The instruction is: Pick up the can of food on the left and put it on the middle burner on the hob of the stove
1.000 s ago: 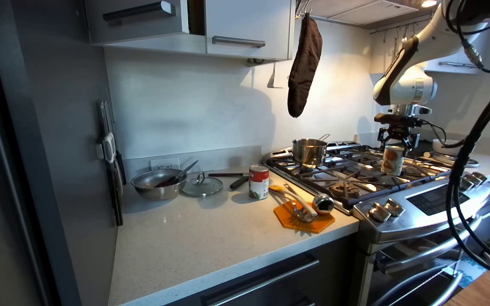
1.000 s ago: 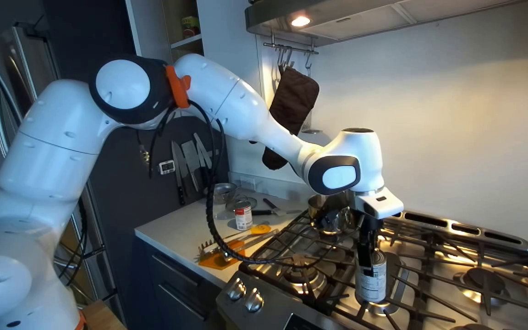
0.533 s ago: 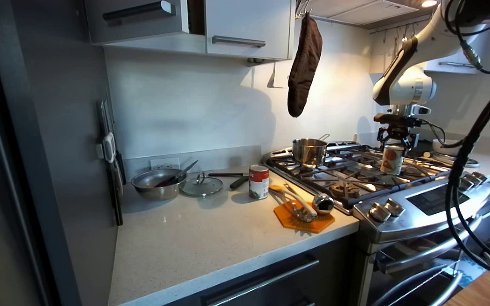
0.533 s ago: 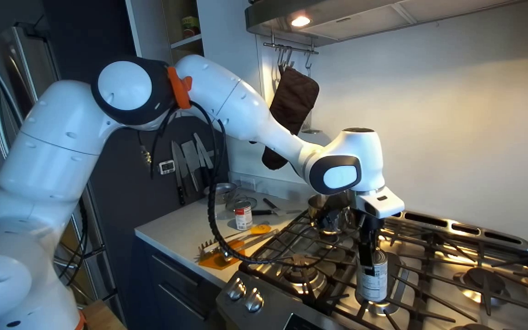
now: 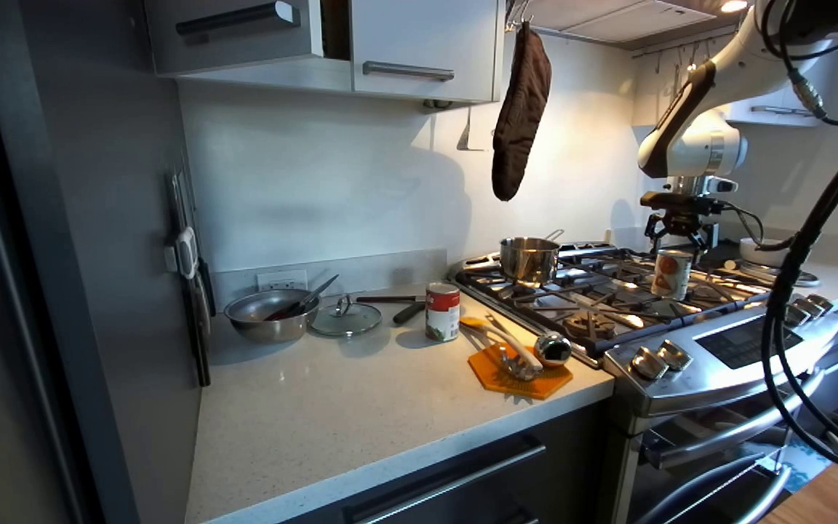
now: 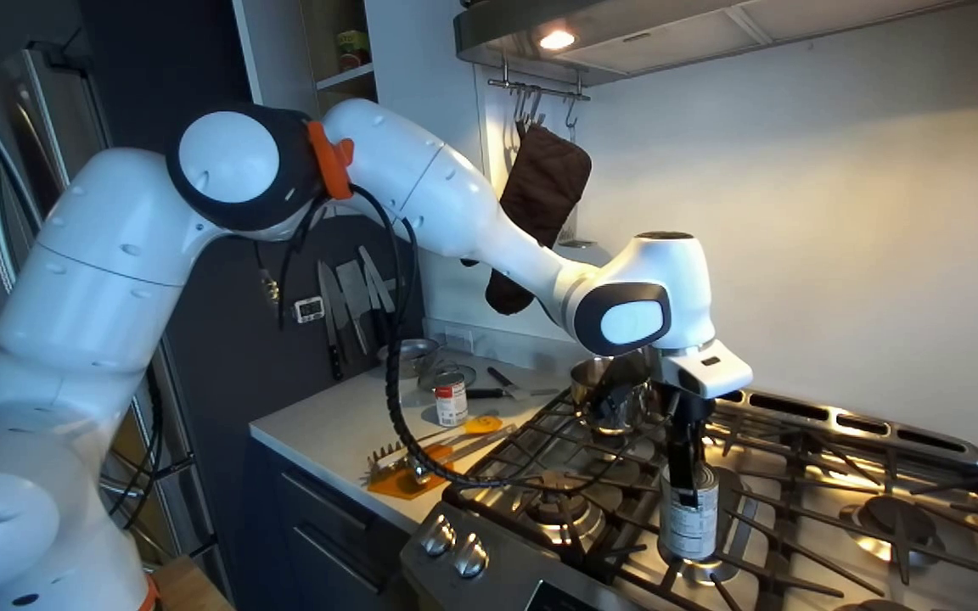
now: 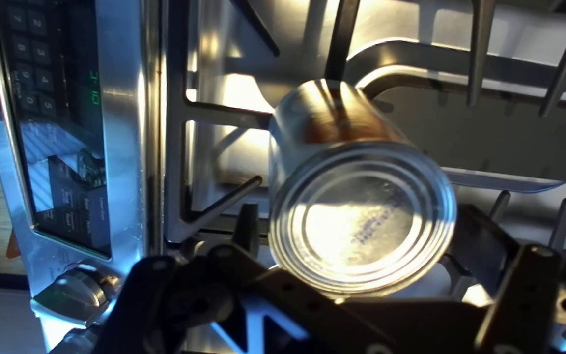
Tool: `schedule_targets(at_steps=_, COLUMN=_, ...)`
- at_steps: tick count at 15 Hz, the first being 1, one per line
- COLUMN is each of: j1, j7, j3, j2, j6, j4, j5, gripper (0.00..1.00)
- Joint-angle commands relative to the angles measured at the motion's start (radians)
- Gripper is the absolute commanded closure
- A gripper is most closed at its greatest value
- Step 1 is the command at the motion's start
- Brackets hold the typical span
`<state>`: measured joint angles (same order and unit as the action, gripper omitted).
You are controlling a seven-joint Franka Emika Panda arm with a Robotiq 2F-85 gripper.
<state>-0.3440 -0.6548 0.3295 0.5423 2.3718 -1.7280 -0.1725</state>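
Note:
The can of food [image 5: 671, 275], white with red-orange pictures, stands upright on the grate over the middle burner [image 6: 739, 509] of the hob [image 6: 820, 501]. Its metal lid faces up in the wrist view [image 7: 356, 221]. My gripper [image 5: 676, 249] points down at the can's top, with its fingers [image 7: 247, 223] on either side of the rim. A gap shows between the left finger and the can in the wrist view, so the gripper is open. The other finger [image 7: 484, 241] is partly hidden beside the rim. The stove [image 5: 652, 400] front has knobs and a display.
A steel pot [image 5: 528, 262] stands on the hob near the gripper. Another can [image 5: 442, 313], red and white, stands on the counter with a bowl [image 5: 273, 324], a glass lid [image 5: 346, 320] and an orange mat [image 5: 488, 371] with utensils. An oven mitt [image 5: 521, 116] hangs above.
My gripper has risen slightly relative to the can, and the wrist stands a little higher. The can of food stays in place on the grate.

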Motion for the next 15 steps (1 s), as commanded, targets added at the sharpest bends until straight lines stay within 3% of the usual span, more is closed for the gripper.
schedule_targets(at_steps=1, j1=0.009, j7=0.089, j3=0.022, j2=-0.063, j6=-0.047, j4=-0.069, j5=0.055, gripper=0.0)
schedule_targets(at_steps=7, j1=-0.005, j7=0.32, j3=0.007, j2=-0.135, j6=-0.027, j4=-0.161, j5=0.06, gripper=0.0)
schedule_targets(at_steps=15, j1=0.0, j7=0.415, j3=-0.011, j2=-0.14, j6=-0.003, j4=-0.198, j5=0.044, gripper=0.0)
